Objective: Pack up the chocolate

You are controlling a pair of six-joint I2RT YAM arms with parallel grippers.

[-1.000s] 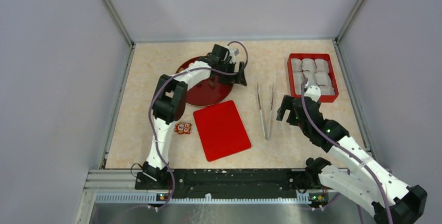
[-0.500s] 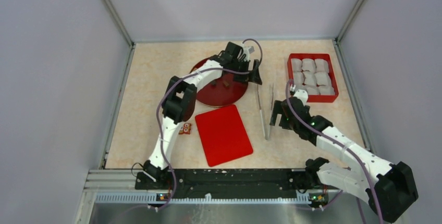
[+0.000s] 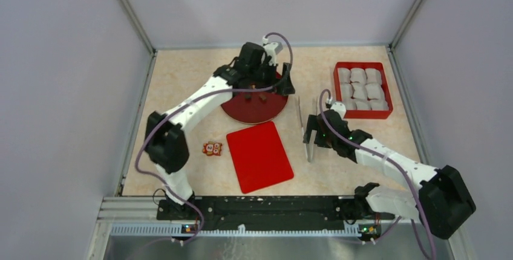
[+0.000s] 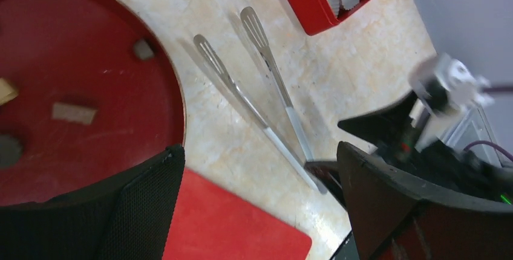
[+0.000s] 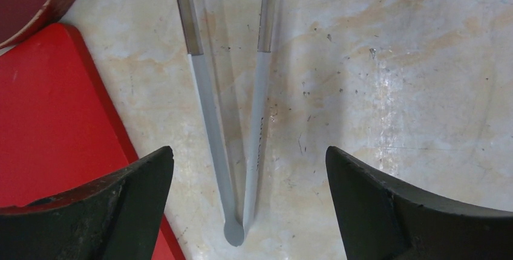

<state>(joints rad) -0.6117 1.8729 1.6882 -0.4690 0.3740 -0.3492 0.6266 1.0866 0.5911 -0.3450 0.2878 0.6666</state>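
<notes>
Both my grippers wide open and empty, chocolate on the plate
My right gripper [image 5: 246, 151] hangs with jaws spread over the joined end of the tongs [image 5: 205, 91], gripping nothing; my left gripper [image 4: 257, 154] gapes above the 3 o'clock rim of the plate [image 3: 254, 110]. The chocolate [image 4: 74, 113] lies in pieces on that plate, at 9 o'clock from the tongs; the box [image 3: 362, 65] stands at their 2 o'clock

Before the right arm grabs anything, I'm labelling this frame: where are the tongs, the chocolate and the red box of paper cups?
tongs [image 5: 235, 231]: right wrist view, on the joined end.
chocolate [image 4: 73, 113]: left wrist view, on the top face of the tan chunk.
red box [image 3: 362, 65]: top view, on the far wall.
</notes>
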